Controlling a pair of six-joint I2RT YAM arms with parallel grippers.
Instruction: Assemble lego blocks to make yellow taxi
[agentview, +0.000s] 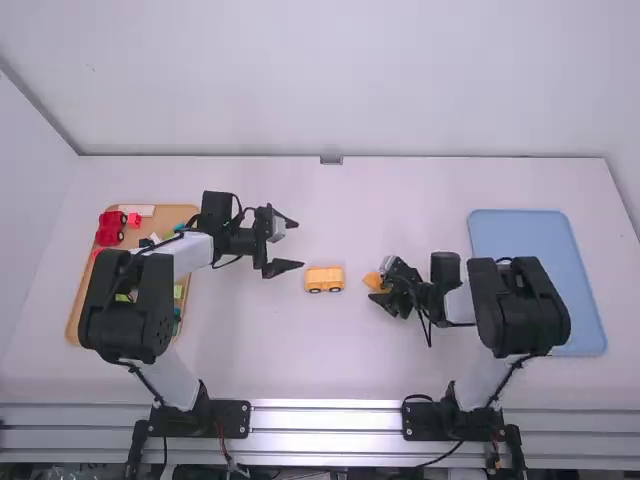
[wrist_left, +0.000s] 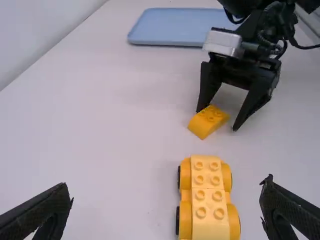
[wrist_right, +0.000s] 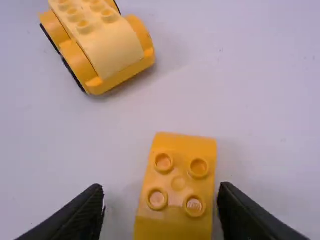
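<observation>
- High view: on the white tabletop (agentview: 330, 370) we see the yellow car base (agentview: 324, 279) near the middle, between the two grippers. The left gripper (agentview: 300, 244) is just beyond it and to its left, with its fingers spread and nothing between them.
- High view, right side: the right gripper (agentview: 382, 281) is down at the loose yellow block (agentview: 374, 281), which lies to the right of the car base, near it but apart. Farther right we see a blue tray (agentview: 518, 235). At the far left, partly behind the left arm, is an orange-brown tray (agentview: 170, 215) holding a red toy vehicle (agentview: 110, 229) and various blocks.
- Left wrist view: we find the left gripper's fingers wide apart, the car base between and beyond them, upright on its wheels with rows of studs on top. Past it, the right gripper's fingers are spread at the block.
- Right wrist view: we see the block studs up between the right gripper's spread fingers. One finger is right beside it; we cannot tell whether they touch. The other has a gap. The car base stands beyond.
</observation>
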